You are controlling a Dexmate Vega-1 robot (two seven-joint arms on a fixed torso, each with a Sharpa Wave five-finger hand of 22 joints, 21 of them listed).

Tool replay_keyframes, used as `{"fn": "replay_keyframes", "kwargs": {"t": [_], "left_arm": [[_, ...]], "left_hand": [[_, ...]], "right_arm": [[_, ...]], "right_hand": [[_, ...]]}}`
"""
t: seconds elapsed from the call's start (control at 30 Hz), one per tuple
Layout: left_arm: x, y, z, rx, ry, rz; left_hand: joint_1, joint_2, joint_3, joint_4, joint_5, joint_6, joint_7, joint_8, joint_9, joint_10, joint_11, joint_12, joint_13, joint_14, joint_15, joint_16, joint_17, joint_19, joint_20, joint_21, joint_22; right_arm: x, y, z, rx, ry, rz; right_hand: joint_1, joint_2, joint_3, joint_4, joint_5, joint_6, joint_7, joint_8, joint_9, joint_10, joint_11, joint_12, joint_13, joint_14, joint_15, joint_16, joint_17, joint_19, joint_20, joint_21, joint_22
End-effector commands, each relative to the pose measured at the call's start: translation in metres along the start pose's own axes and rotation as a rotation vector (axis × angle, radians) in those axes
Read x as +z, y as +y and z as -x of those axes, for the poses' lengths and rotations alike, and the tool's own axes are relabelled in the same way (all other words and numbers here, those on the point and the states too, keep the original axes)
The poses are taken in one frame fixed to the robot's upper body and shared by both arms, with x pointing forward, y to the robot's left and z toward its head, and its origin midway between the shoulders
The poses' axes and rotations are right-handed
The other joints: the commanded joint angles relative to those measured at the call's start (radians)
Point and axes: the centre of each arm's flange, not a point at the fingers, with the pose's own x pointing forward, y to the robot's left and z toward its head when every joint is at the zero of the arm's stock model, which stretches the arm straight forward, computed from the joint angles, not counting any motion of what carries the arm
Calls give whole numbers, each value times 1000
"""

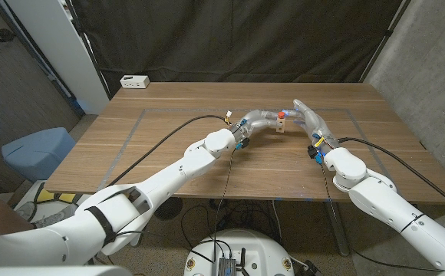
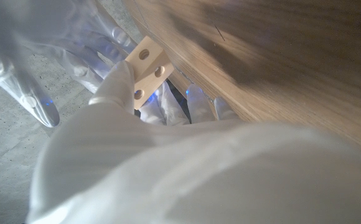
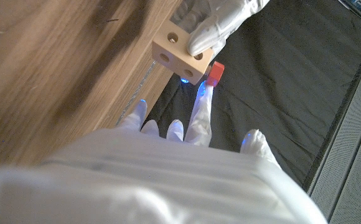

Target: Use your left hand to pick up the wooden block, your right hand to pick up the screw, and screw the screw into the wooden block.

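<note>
The pale wooden block (image 1: 281, 125) with round holes is held above the table's far middle by my left hand (image 1: 258, 120). In the left wrist view its fingers (image 2: 115, 84) grip the block (image 2: 146, 67). A red screw (image 1: 281, 114) sits at the block's top. In the right wrist view the screw (image 3: 215, 71) lies against the block (image 3: 179, 55), and a fingertip (image 3: 203, 99) of my right hand (image 1: 310, 120) touches it while the thumb stays apart. The right hand's fingers are spread just beside the block.
The wooden table (image 1: 169, 157) carries a taped rectangle outline. A white box (image 1: 134, 81) stands at the far left corner. A blue bin (image 1: 37, 150) sits on the floor left of the table. Black cables trail from both wrists.
</note>
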Motion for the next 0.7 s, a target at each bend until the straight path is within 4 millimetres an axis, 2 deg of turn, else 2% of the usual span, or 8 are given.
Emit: {"fn": "replay_keyframes", "kwargs": {"t": [0.03,0.7], "left_arm": [[-1,1,-3,-2,3,3],[-3,0,-5,-7,-1,8]], "left_hand": [[0,14,27,26,4,69,44,4,5,24,-15,16,38,8,-22,3,1,5,-8,7,6],[0,15,28,26,4,67,46,4,5,26,-15,17,38,9,-21,3,1,5,-8,7,6]], "right_arm": [[-1,0,2,-22,9,0],[-1,0,9,-36,11,-1]], "right_hand": [[10,1,10,-3,7,27,2,9,5,13,-3,4,0,10,-4,6,-1,18,-3,11,2],[17,3,18,-8,6,100,16,18,5,56,-5,6,0,44,-18,11,-2,40,-3,11,2]]}}
